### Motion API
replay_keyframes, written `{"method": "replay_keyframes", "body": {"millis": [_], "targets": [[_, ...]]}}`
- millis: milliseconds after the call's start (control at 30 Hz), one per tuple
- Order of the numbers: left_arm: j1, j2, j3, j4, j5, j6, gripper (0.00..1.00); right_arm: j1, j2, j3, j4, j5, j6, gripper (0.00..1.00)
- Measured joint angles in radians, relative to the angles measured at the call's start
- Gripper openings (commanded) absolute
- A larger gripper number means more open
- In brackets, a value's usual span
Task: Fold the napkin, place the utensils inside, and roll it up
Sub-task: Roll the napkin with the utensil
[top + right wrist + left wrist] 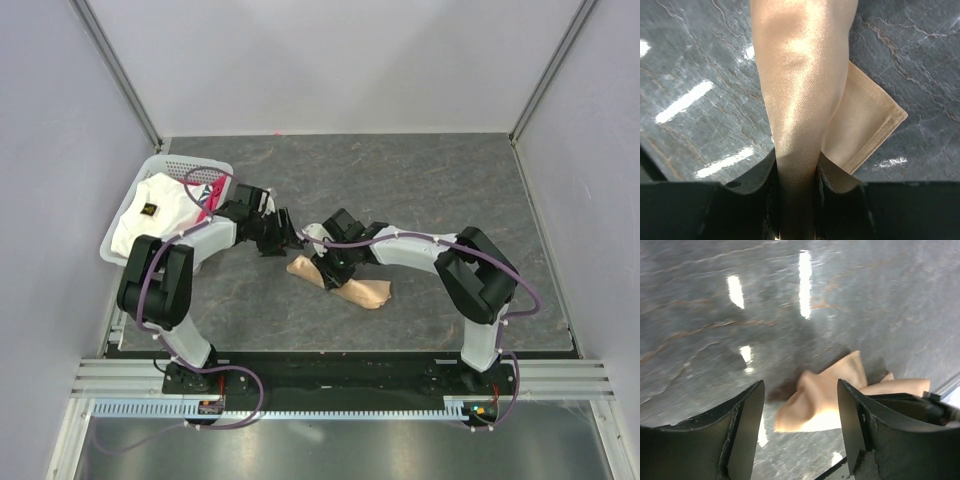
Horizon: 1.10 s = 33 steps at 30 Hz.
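The peach-tan napkin (pixel 350 288) lies bunched on the dark table in front of both arms. My right gripper (pixel 328 262) is shut on a thick fold of it; in the right wrist view the shiny cloth (pixel 800 100) runs up between the jaws, with a hemmed corner to the right. My left gripper (pixel 285 240) is open and empty, just left of the cloth; in its wrist view the napkin's crumpled end (pixel 825 400) lies on the table beyond the spread fingers (pixel 747 425). No utensil shows in any view.
A white perforated basket (pixel 120 225) stands at the left with a white cloth (pixel 160 205) bearing a dark mark and a pink-red cloth (pixel 210 192). Grey walls enclose the table on three sides.
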State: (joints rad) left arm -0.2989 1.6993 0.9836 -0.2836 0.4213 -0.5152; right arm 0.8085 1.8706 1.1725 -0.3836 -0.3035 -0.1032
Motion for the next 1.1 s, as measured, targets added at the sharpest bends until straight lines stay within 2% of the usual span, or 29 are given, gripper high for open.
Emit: {"method": "replay_keyframes", "body": {"millis": [367, 667, 767, 933, 1100], "targets": [[0.011, -0.147, -0.184, 0.033, -0.068, -0.009, 0.7, -0.078, 0.106, 0.061, -0.003, -0.326, 0.047, 0.3], [0.011, -0.288, -0.295, 0.163, -0.11, -0.058, 0.73, -0.145, 0.202, 0.104, -0.015, -0.543, 0.081, 0.31], [0.011, -0.29, -0.324, 0.208, -0.095, -0.07, 0.71, -0.152, 0.22, 0.11, -0.02, -0.583, 0.086, 0.31], [0.011, -0.251, -0.336, 0.278, -0.048, -0.083, 0.57, -0.153, 0.241, 0.12, -0.031, -0.624, 0.093, 0.31], [0.011, -0.211, -0.336, 0.332, 0.008, -0.09, 0.49, -0.154, 0.248, 0.122, -0.036, -0.638, 0.093, 0.32]]}}
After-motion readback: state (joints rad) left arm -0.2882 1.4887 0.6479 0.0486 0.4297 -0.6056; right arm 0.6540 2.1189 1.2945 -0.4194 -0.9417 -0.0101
